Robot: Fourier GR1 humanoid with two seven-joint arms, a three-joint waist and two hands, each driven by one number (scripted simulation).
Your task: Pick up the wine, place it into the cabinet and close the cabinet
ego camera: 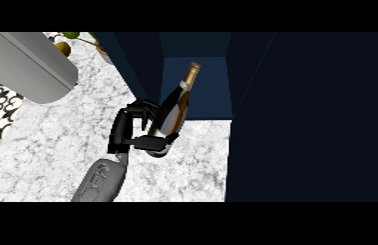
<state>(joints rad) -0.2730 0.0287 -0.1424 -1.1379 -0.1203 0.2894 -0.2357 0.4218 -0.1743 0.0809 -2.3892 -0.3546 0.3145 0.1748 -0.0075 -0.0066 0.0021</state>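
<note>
Head view: a wine bottle (175, 108) is seen near the middle of the frame, tilted so that its gold-capped neck points toward the upper right and its base toward the lower left. The lower part of the bottle is gripped by one robot hand (135, 131), whose black fingers are curled round the body from the left while the thumb is wrapped across the base. Only one grey forearm (100, 181) is shown, rising from the lower edge at the left of centre; from its place in the frame it is taken as the left one. The other robot hand is not seen in this view.

The bottle's neck is held in front of the opening of a dark blue cabinet (207, 96), whose lighter blue interior is visible behind it. A dark cabinet door (303, 119) fills the right of the frame. A white marbled table (59, 139) lies below. At the upper left a grey rounded object (37, 66) is seen, with small fruit (65, 48) beside it.
</note>
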